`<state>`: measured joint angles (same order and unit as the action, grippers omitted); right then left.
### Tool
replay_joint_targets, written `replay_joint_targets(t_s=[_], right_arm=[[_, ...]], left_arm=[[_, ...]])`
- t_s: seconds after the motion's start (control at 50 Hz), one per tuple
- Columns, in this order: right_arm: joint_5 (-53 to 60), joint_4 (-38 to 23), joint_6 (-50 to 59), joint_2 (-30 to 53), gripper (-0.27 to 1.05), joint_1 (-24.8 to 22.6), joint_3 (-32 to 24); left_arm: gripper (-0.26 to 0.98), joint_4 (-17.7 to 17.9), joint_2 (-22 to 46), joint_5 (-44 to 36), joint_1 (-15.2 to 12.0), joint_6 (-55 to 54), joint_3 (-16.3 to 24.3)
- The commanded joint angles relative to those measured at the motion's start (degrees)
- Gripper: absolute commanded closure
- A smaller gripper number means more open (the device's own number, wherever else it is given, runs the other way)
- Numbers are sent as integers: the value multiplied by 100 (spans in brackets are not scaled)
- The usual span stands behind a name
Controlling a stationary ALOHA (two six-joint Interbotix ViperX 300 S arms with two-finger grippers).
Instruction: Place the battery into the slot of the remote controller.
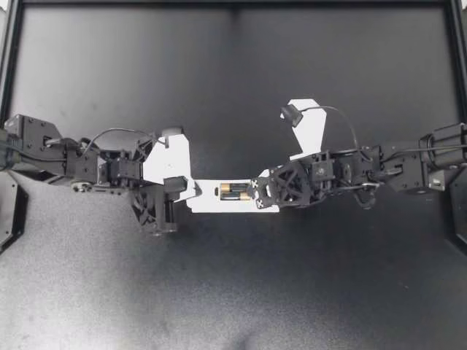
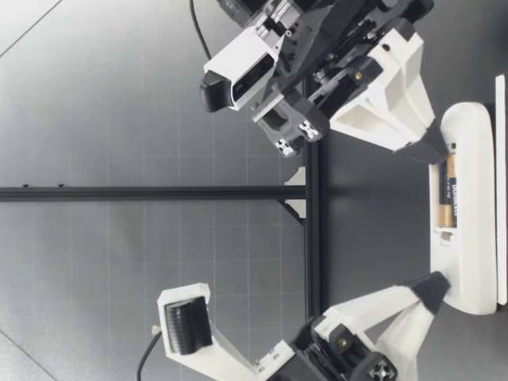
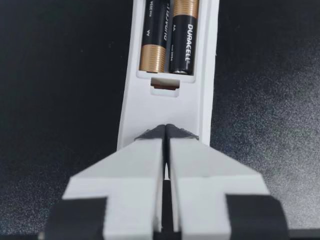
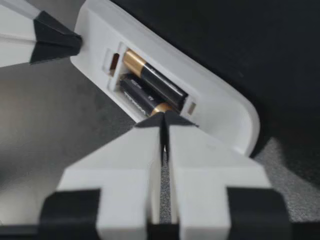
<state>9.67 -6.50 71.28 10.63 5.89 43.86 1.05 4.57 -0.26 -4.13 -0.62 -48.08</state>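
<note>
The remote controller [image 1: 233,195] lies flat near the middle of the black table [image 1: 233,292], back face up, with its slot [image 1: 232,192] uncovered. Two batteries [image 1: 232,192] sit side by side in the slot, each lying lengthwise along the remote; the left wrist view shows both seated level, one gold end next to one black end. The left gripper [image 1: 191,191] has its fingers pressed together with nothing between them, and its tips rest on the end of the remote, just short of the slot. The right gripper [image 1: 257,195] is nearly closed. Its tips bear down at the opposite end of the slot, where they touch the near gold end of one battery in the right wrist view. In the low view both sets of tips meet the upper face of the remote, one at each end, and the batteries are exposed between them. A black frame rail [image 2: 159,193] crosses behind the arms in the low view, well apart from the remote.
</note>
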Motion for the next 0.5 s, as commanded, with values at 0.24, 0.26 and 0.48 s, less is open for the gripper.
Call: replay_joint_targets(t_s=[0.24,0.26,0.48], right_arm=[[-229,-343,-237,-519,85,-9,-88],[-272,-396,-272,-580,85,0,-79],[-1020,-1257,-756,-1371,85,18,105]], left_arm=[[89,26,-97,0,9,-53,167],[89,26,-105,-9,26,-62,202],[89,26,-9,-53,202,-70,712]])
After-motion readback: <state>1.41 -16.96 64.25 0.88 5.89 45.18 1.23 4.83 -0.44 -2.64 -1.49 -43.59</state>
